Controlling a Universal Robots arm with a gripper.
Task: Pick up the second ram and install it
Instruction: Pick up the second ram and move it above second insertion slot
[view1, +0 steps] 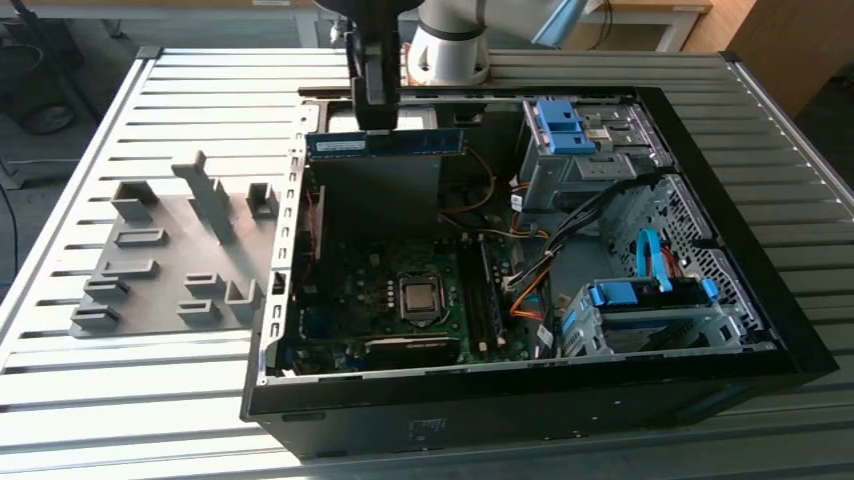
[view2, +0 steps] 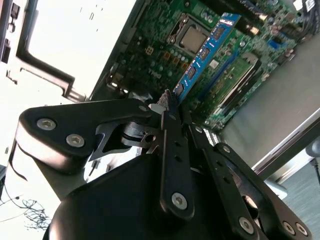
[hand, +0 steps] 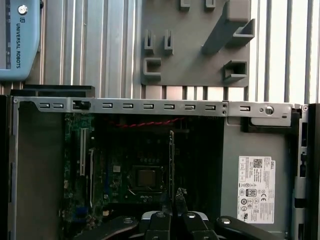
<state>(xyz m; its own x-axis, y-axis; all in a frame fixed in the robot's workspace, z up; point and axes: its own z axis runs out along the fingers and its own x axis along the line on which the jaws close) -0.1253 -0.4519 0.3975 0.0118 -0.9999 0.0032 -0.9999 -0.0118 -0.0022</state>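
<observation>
The second ram (view1: 384, 143) is a slim blue-green board strip with a white label. It hangs level above the back of the open computer case (view1: 534, 400), and my gripper (view1: 378, 128) is shut on its upper edge from above. In the second wrist view the ram (view2: 205, 52) runs out from the gripper (view2: 167, 102) over the green motherboard (view2: 160, 45). In the first wrist view the ram (hand: 172, 155) shows edge-on, rising from the fingertips (hand: 181, 196) above the motherboard (hand: 120, 165). The ram is in the air, apart from the board.
A gray slotted rack (view1: 174, 250) lies on the slatted table at the exterior view's left of the case. Inside the case are the processor (view1: 420, 297), bright blue drive-bay clips (view1: 561, 125), orange and black cables (view1: 534, 280) and a labelled power supply (hand: 255, 185).
</observation>
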